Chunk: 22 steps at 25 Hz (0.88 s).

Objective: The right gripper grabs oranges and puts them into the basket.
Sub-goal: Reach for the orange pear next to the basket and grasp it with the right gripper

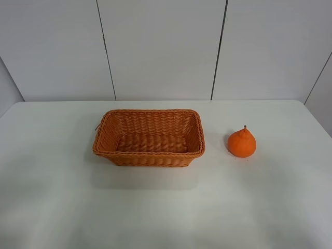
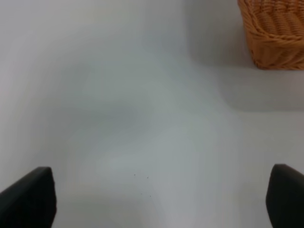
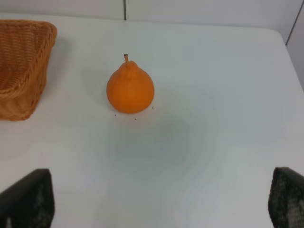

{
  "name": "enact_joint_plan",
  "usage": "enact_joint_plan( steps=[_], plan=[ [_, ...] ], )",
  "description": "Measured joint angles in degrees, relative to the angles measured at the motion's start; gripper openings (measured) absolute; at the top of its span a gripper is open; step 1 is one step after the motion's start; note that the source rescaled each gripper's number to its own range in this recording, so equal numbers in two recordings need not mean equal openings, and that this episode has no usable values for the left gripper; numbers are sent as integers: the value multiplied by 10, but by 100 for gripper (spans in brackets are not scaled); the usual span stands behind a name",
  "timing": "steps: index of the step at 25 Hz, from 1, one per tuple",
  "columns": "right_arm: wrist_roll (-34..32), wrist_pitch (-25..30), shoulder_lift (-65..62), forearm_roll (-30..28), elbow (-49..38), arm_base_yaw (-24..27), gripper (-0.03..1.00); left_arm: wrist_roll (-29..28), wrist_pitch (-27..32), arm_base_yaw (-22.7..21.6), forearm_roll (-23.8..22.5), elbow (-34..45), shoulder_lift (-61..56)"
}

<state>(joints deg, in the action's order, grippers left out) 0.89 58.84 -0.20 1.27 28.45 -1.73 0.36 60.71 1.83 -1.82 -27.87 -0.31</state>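
Observation:
An orange with a knob top and short stem stands upright on the white table, to the right of the basket. The woven wicker basket is empty and sits at the table's middle. No arm shows in the exterior high view. In the right wrist view the orange lies ahead of my right gripper, apart from it; the fingers are spread wide and empty. In the left wrist view my left gripper is open and empty over bare table, with a basket corner ahead.
The white table ends at a grey panelled wall behind. The table's right edge shows beyond the orange in the right wrist view.

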Motion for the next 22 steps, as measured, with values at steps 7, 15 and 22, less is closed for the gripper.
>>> enact_joint_plan(
  steps=[7,15,22],
  plan=[
    [0,0,2,6,0,0,100,0,0,0,0,0,0],
    [0,-1,184,0,56,0,100,0,0,0,0,0,0],
    [0,-6,441,0,167,0,100,0,0,0,0,0,0]
  ],
)
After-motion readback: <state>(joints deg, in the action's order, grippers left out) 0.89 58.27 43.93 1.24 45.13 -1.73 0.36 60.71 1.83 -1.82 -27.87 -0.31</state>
